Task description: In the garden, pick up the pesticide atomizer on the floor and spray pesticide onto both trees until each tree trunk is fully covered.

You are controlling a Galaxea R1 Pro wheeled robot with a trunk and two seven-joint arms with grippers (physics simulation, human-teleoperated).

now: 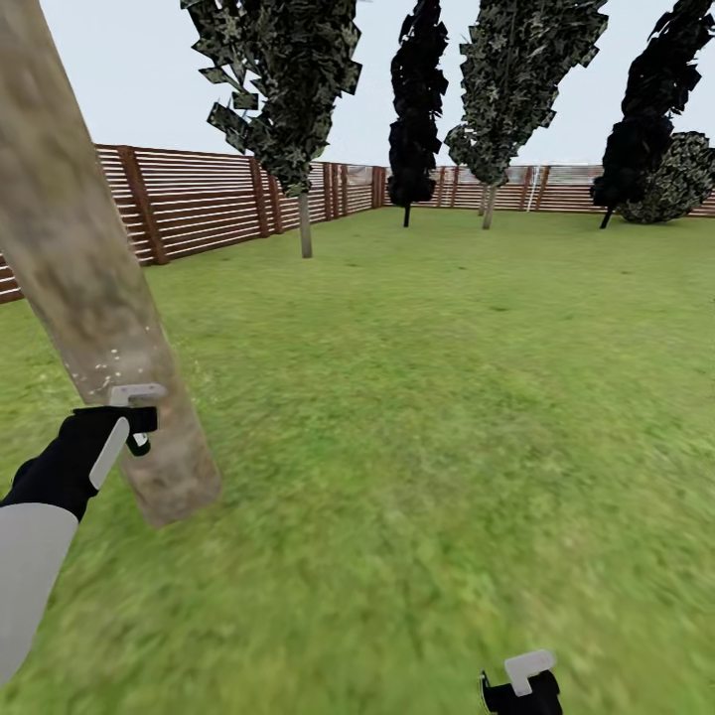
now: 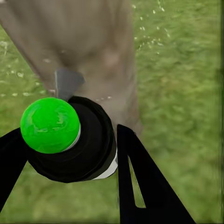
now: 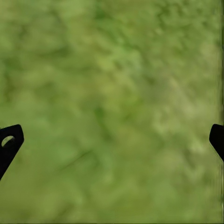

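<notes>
A thick grey-brown tree trunk (image 1: 89,288) leans across the left of the head view, with pale specks on its bark. My left gripper (image 1: 134,419) is right beside it, shut on the pesticide atomizer (image 1: 140,443). In the left wrist view the atomizer (image 2: 70,142) is a black bottle with a white band, and its round top looks bright green; the black fingers (image 2: 135,172) flank it, and the trunk (image 2: 93,46) rises just beyond. My right gripper (image 1: 521,685) hangs low over the grass, its fingers (image 3: 9,145) far apart and holding nothing.
Green lawn (image 1: 447,397) stretches to a brown slatted fence (image 1: 199,204). Two more leafy trees with pale trunks (image 1: 305,226) (image 1: 488,207) stand near the fence. Narrow black trees (image 1: 412,119) (image 1: 645,129) stand at the back.
</notes>
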